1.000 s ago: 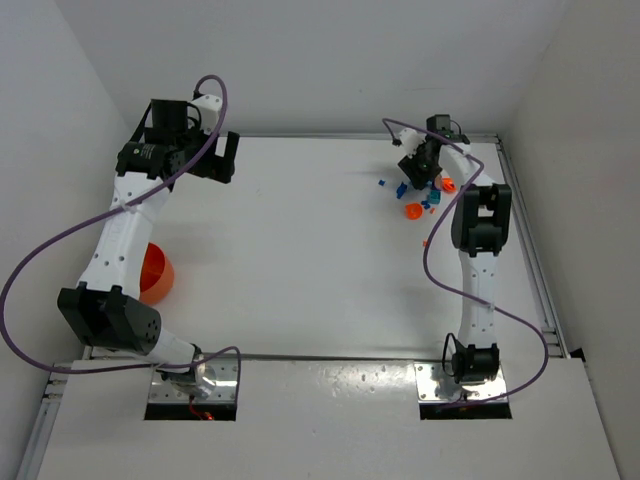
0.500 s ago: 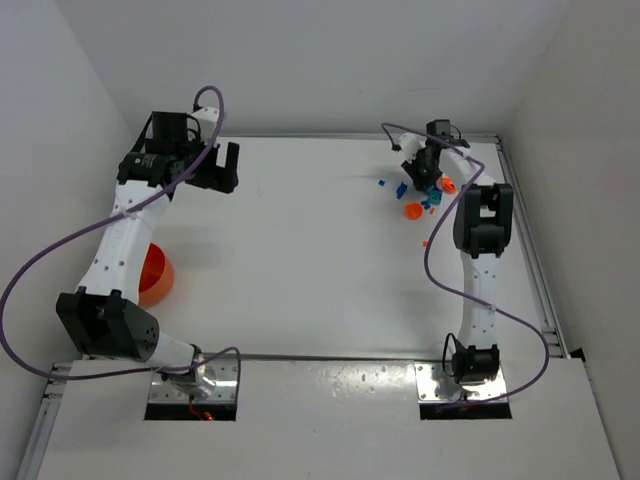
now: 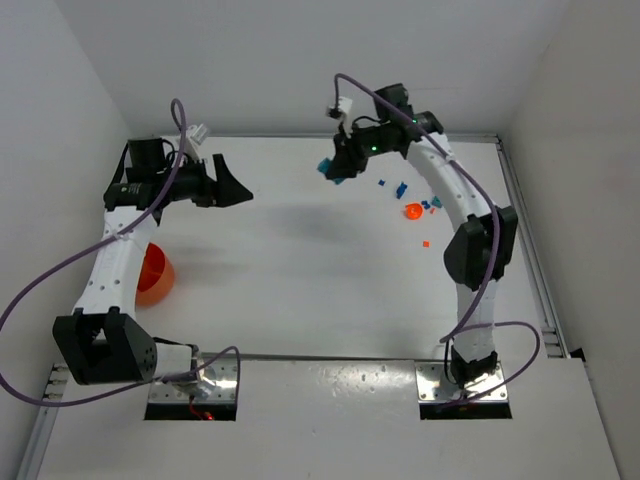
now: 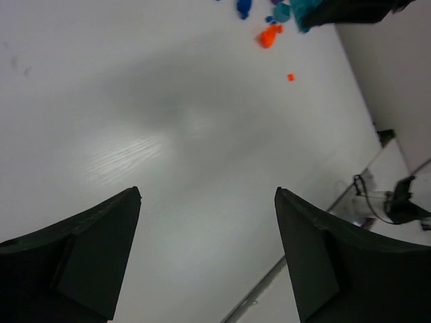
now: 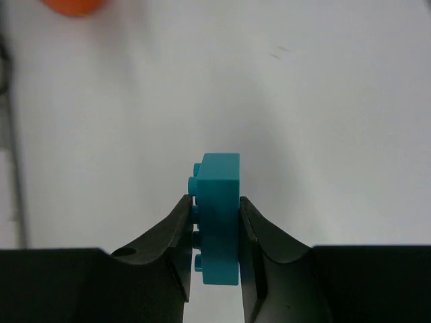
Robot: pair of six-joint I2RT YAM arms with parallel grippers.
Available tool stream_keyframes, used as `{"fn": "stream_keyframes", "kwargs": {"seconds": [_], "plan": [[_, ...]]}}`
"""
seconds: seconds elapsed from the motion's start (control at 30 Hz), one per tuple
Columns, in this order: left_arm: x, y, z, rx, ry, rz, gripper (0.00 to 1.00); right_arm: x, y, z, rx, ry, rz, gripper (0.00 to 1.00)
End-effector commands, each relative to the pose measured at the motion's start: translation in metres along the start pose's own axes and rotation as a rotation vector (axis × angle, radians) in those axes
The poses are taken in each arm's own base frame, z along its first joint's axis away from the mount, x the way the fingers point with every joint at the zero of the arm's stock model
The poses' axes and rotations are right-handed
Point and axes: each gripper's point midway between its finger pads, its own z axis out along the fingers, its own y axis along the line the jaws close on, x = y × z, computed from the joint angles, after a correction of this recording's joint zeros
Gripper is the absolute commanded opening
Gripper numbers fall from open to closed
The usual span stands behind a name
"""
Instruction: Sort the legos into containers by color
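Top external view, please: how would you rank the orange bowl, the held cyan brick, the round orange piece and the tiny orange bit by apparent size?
1. orange bowl.
2-3. round orange piece and cyan brick: alike; the brick, raised in the right gripper, is nearer the camera.
4. tiny orange bit.

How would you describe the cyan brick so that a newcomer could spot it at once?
Follow the right arm toward the table's far edge. Its jaws are shut on one cyan brick. The other legos lie loose on the table; only this one is gripped.
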Motion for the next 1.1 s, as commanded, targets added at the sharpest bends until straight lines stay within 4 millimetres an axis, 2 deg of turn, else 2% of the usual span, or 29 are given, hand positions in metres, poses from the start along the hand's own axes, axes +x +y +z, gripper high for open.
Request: {"fn": "stream_keyframes", "kwargs": {"seconds": [0.0, 0.03, 0.13, 0.2, 0.23, 0.27, 0.43, 0.5, 0.6, 0.63, 0.77, 0.93, 1.07], "plan": [[-0.015, -0.034, 0.001, 0.241, -0.043, -0.066, 0.86, -0.032, 0.082, 0.025, -0.345, -0.079, 0.143, 0.17], [-0.017, -0.032, 0.003, 0.243, -0.046, -0.078, 0.86, -0.033, 0.090, 0.033, -0.385, -0.071, 0.199, 0.17], [-0.019, -0.034, 0.005, 0.264, -0.047, -0.086, 0.85, -0.058, 0.117, 0.044, -0.476, -0.115, 0.210, 0.17], [-0.020, -0.035, 0.004, 0.274, -0.051, -0.078, 0.83, -0.064, 0.136, 0.052, -0.556, -0.123, 0.244, 0.17], [-0.019, -0.039, 0.006, 0.283, -0.044, -0.074, 0.82, -0.071, 0.140, 0.055, -0.577, -0.149, 0.233, 0.17], [-0.014, -0.040, 0.009, 0.289, -0.032, -0.080, 0.82, -0.072, 0.145, 0.053, -0.616, -0.142, 0.301, 0.17], [-0.005, -0.051, 0.013, 0.336, -0.007, -0.072, 0.78, -0.083, 0.171, 0.067, -0.734, -0.144, 0.352, 0.17], [0.002, -0.045, 0.017, 0.320, 0.002, -0.081, 0.78, -0.089, 0.176, 0.068, -0.758, -0.152, 0.355, 0.17], [0.002, -0.045, 0.017, 0.320, 0.002, -0.081, 0.77, -0.096, 0.187, 0.067, -0.795, -0.155, 0.349, 0.17], [0.003, -0.048, 0.018, 0.327, 0.008, -0.078, 0.77, -0.091, 0.187, 0.071, -0.807, -0.145, 0.364, 0.17], [0.002, -0.050, 0.019, 0.355, 0.008, -0.070, 0.74, -0.094, 0.198, 0.074, -0.827, -0.140, 0.354, 0.17], [0.000, -0.057, 0.018, 0.402, 0.010, -0.080, 0.63, -0.090, 0.203, 0.078, -0.844, -0.129, 0.357, 0.17], [-0.004, -0.065, 0.014, 0.452, 0.008, -0.082, 0.42, -0.090, 0.203, 0.078, -0.844, -0.129, 0.357, 0.17]]}}
